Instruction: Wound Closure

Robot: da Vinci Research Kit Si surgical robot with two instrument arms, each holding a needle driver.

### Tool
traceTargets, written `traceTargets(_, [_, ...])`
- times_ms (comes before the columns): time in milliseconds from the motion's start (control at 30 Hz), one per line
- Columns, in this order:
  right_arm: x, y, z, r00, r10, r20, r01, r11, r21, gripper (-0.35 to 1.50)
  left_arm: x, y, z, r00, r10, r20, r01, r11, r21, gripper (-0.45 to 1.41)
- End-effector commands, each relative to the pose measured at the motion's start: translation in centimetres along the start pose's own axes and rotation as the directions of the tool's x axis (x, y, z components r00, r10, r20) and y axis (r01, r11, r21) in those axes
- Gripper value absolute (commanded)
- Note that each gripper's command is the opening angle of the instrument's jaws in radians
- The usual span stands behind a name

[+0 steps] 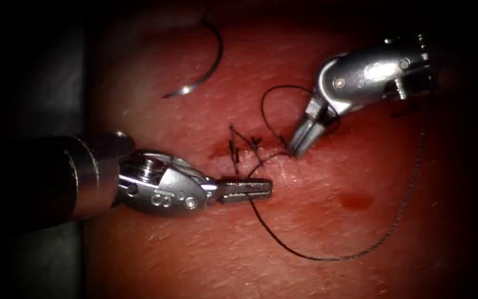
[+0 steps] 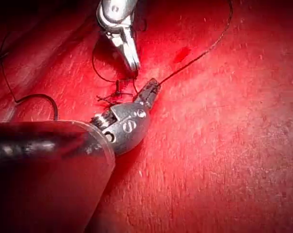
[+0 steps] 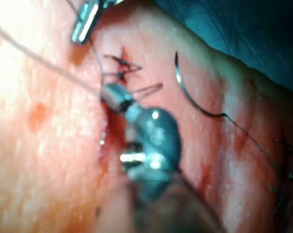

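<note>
Two needle drivers work at the cut (image 1: 244, 152). The left tool (image 1: 250, 189) has its jaws clamped on the thread (image 1: 360, 252); the right tool (image 1: 304, 138) grips the thread too, beside the knots. The curved needle (image 1: 208, 61) lies free on the tissue (image 1: 316, 221), up and left of the cut. This looks like knot-tying; it calls for even tension.

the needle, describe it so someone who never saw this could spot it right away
On the tissue, look up and left of the stitched cut, away from both tools. The needle lies free on the surface, held by neither tool. It is a stiff, shiny metal arc, unlike the thin dark thread.
</note>
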Motion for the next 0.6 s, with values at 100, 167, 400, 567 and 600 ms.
traceTargets(100, [-0.03, 0.06, 0.09, 1.0, -0.002, -0.009, 0.001, 1.0, -0.008, -0.35, 0.1, 0.16, 0.06, 1.0, 0.002, -0.01, -0.002, 1.0, -0.009, -0.45])
traceTargets(167, [-0.04, 0.09, 0.1, 1.0, -0.001, -0.016, 0.001, 1.0, -0.013, -0.35, 0.23, 0.27, 0.05, 1.0, 0.006, -0.014, -0.006, 1.0, -0.014, -0.45])
traceTargets(400, [-0.06, 0.17, 0.09, 1.0, 0.005, -0.013, -0.006, 0.999, -0.037, -0.35, 0.71, 0.57, 0.07, 0.999, 0.017, -0.049, -0.019, 0.999, -0.036, -0.45])
traceTargets(567, [-0.1, 0.2, 0.08, 1.0, 0.01, -0.007, -0.01, 0.999, -0.05, -0.35, 0.97, 0.73, 0.09, 0.997, 0.013, -0.071, -0.016, 0.999, -0.046, -0.45])
traceTargets(600, [-0.12, 0.2, 0.07, 1.0, 0.011, -0.006, -0.011, 0.999, -0.053, -0.35, 1.04, 0.78, 0.08, 0.997, 0.016, -0.076, -0.02, 0.999, -0.049, -0.45])
